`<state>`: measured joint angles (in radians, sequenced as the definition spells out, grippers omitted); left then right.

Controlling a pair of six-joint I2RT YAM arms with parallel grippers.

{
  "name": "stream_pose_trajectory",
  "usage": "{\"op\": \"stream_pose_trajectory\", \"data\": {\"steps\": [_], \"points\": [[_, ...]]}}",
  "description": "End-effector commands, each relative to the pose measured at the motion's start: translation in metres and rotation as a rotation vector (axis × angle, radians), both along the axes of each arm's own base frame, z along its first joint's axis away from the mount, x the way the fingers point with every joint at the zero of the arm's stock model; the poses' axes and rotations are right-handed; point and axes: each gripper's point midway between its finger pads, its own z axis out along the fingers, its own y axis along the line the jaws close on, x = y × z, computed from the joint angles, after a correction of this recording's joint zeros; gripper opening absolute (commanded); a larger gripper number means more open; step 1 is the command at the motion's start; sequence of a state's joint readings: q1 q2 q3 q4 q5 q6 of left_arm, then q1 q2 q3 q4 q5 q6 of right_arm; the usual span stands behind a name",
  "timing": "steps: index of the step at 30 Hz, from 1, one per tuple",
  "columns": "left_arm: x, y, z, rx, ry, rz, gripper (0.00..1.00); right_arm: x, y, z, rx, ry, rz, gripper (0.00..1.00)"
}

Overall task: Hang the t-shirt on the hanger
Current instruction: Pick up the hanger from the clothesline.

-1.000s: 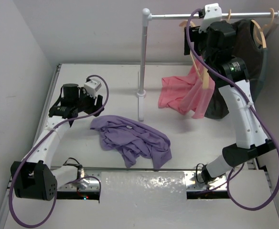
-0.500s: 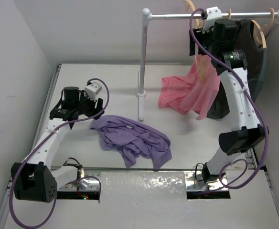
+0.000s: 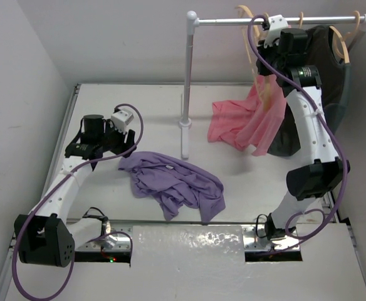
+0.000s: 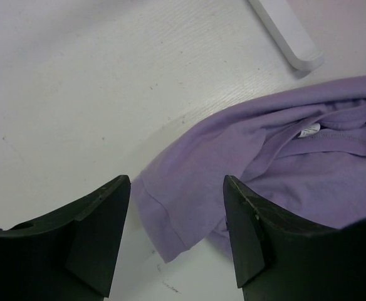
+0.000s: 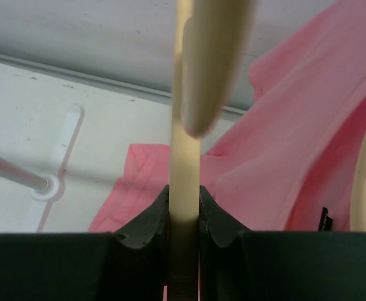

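Jaws are recorded clamped on the stiff wooden hanger [image 5: 185,157] (right gripper [image 5: 184,210]) and spread wide over the limp, light t-shirt [image 4: 283,163] (left gripper [image 4: 177,188]), judged best pinched at its collar [image 4: 333,122].

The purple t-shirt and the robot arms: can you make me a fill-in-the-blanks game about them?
The left gripper is ____ over the t-shirt.
The right gripper is shut on the ____.
The garment in the right wrist view is ____.
Missing words: open; hanger; pink.
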<state>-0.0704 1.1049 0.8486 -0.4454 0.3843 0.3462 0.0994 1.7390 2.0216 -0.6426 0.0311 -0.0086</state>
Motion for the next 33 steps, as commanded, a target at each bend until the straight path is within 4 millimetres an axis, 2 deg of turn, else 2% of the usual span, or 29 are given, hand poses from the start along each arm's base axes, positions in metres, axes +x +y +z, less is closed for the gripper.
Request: {"op": "stream_pose_trajectory", "data": {"steps": [1,2,4,10,14,19,23,25,26,27,28,29,30,32,33], "points": [[0.004,0.002,0.005,0.009,-0.042,0.002,0.58,-0.008,0.008,0.021,0.025,-0.074,0.05,0.15],[0.004,0.002,0.004,0.009,-0.038,0.002,0.58,-0.009,0.008,0.026,0.028,-0.097,0.05,0.07],[0.004,0.002,0.003,0.006,-0.033,-0.002,0.58,-0.016,0.008,0.032,0.055,-0.12,0.035,0.0],[0.014,-0.002,0.009,-0.004,-0.044,-0.015,0.58,-0.026,0.018,0.068,0.083,-0.208,0.098,0.0],[0.022,-0.002,0.014,0.003,-0.056,-0.028,0.58,-0.034,0.027,0.075,0.096,-0.226,0.15,0.0],[0.028,-0.005,0.017,-0.002,-0.056,-0.041,0.58,-0.038,0.026,0.06,0.08,-0.184,0.157,0.0],[0.023,-0.016,0.019,-0.01,-0.045,-0.115,0.55,-0.056,0.036,0.038,0.09,-0.111,0.197,0.0],[0.017,-0.028,0.017,0.013,-0.04,-0.188,0.54,-0.076,0.043,0.019,0.098,-0.068,0.229,0.0],[0.005,-0.041,0.01,0.058,-0.021,-0.274,0.54,-0.084,0.049,-0.005,0.099,-0.016,0.25,0.0],[-0.002,-0.049,0.002,0.092,0.002,-0.328,0.54,-0.097,0.052,-0.003,0.104,-0.02,0.264,0.0],[-0.008,-0.053,-0.005,0.15,0.019,-0.362,0.54,-0.105,0.054,-0.01,0.104,0.0,0.275,0.0],[-0.026,-0.071,-0.017,0.211,0.043,-0.474,0.54,-0.112,0.057,-0.031,0.104,0.045,0.281,0.0],[-0.033,-0.077,-0.028,0.249,0.072,-0.514,0.55,-0.121,0.056,-0.029,0.102,0.034,0.284,0.0],[-0.035,-0.087,-0.041,0.311,0.074,-0.546,0.56,-0.127,0.056,-0.044,0.102,0.055,0.282,0.0],[-0.031,-0.087,-0.051,0.326,0.094,-0.542,0.57,-0.129,0.055,-0.044,0.101,0.055,0.281,0.0]]}}
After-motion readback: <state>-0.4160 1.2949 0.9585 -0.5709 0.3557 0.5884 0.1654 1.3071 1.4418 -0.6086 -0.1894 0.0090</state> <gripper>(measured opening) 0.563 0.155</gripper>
